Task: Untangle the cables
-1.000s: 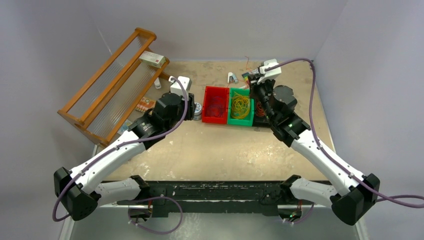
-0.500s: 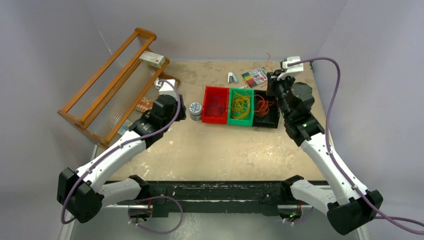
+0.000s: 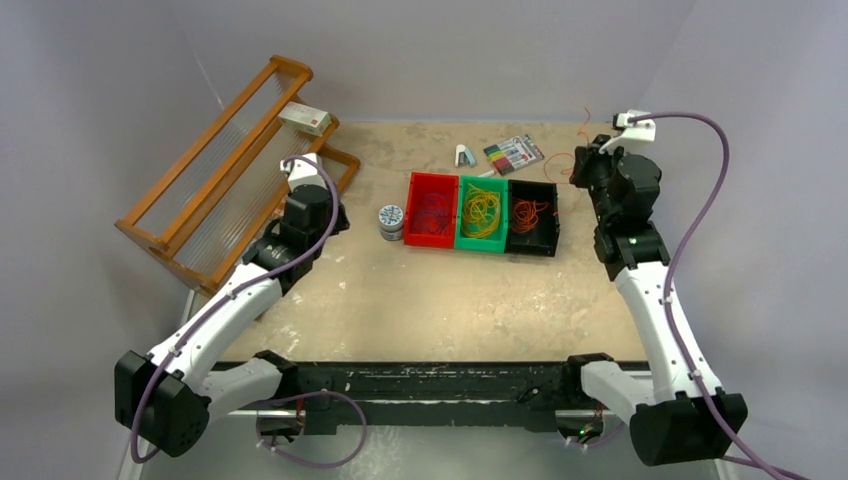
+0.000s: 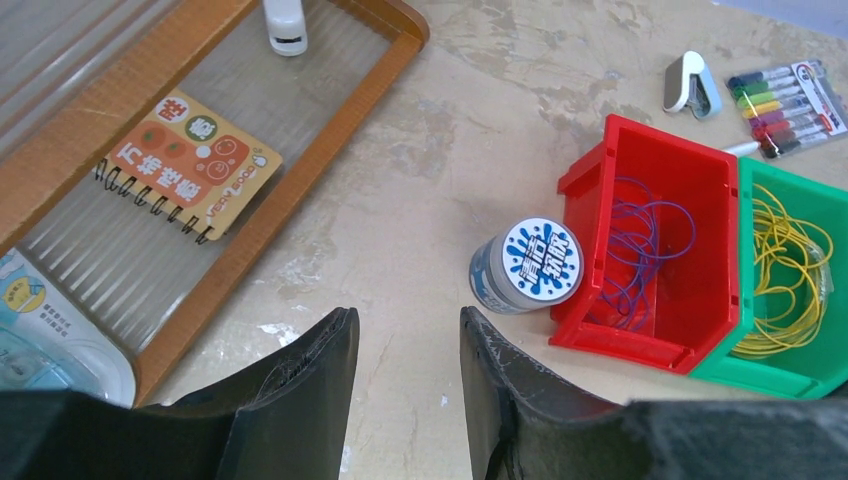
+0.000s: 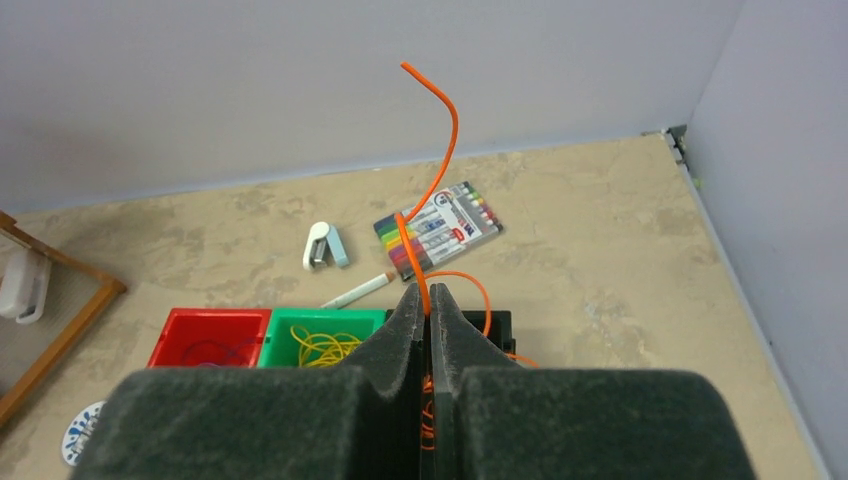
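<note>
Three bins stand in a row: a red bin point(image 3: 412, 212) with dark purple-red cables point(image 4: 640, 240), a green bin point(image 3: 463, 215) with yellow cables point(image 3: 482, 210), and a black bin point(image 3: 548, 222) with orange cables point(image 3: 530, 212). My right gripper point(image 3: 585, 160) is raised to the right of the black bin. In the right wrist view it point(image 5: 428, 290) is shut on an orange cable point(image 5: 445, 130), whose free end curls upward. My left gripper point(image 4: 408, 320) is open and empty above bare tabletop, left of the tin point(image 4: 527, 262).
A wooden rack point(image 3: 230, 170) lies at the far left with a spiral notebook point(image 4: 190, 165) on its lower shelf. A stapler point(image 3: 464, 155), a marker pack point(image 3: 515, 153) and a pen point(image 5: 355, 292) lie behind the bins. Walls close the right and back.
My right gripper has moved right from over the bins to beside the black bin, taking the orange cable with it. My left gripper has drawn back to the left, away from the red bin.
</note>
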You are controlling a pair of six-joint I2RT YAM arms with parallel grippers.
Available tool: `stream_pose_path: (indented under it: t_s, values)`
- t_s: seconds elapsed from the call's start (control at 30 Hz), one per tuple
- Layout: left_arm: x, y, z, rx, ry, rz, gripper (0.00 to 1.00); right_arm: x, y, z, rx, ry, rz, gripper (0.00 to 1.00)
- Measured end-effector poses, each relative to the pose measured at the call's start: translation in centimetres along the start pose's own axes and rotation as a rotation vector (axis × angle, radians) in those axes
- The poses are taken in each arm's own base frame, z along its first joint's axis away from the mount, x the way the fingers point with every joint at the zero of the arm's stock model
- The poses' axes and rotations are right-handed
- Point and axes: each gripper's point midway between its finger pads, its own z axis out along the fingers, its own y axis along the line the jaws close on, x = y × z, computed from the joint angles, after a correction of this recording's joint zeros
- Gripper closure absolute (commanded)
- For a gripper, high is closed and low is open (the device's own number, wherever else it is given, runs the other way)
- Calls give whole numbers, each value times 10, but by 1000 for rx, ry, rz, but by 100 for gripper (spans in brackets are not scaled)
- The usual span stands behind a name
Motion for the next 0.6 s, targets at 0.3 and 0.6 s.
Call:
stream_pose_path:
  t_s: [0.3,0.6]
  values:
    - [-7,7,-2,-37,-31,-5,59,28,-10,19,17,87,46,100]
    - [-7,8,-2,-40,-33,-6,59,47,-5,29,-16,133,57,100]
